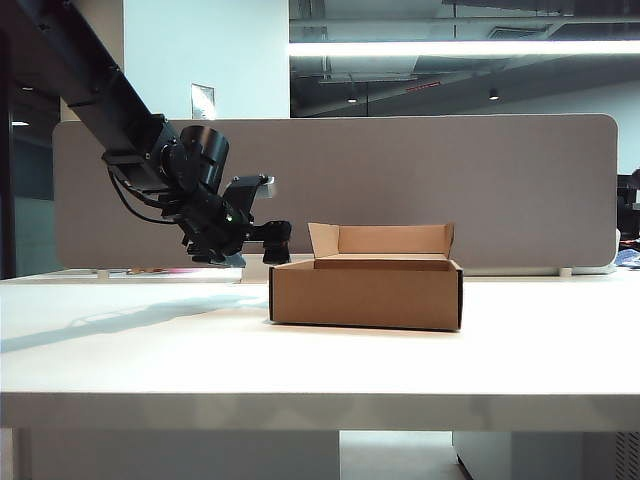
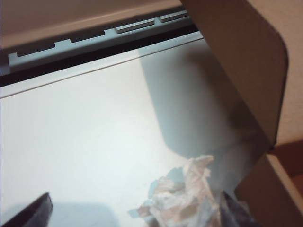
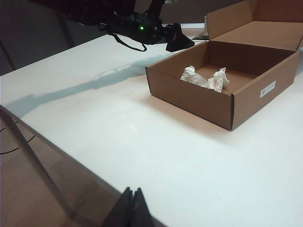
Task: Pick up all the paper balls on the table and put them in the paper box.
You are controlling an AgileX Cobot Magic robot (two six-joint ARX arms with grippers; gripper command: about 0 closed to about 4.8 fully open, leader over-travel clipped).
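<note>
Overhead, the left gripper [image 2: 132, 213] hung with its two dark fingers [image 2: 33, 213] spread wide and nothing between them, a loosely crumpled paper ball [image 2: 182, 198] lying on the white table [image 2: 71, 137] just below, close beside the outer wall of the paper box [image 2: 279, 189]. The wad looked feather-light and soft, likely to crush rather than slip, so a pinch across its bulky middle seemed the safest hold. In the exterior view, the left arm [image 1: 120, 110] sloped down from the upper left, its wrist tipped toward the table behind the box's left end. Another paper ball [image 3: 206, 79] already rested inside the brown box, on its floor near the front wall. The right gripper [image 3: 132, 208], its fingers pressed together, sat back at the table's near edge, well apart from the box.
</note>
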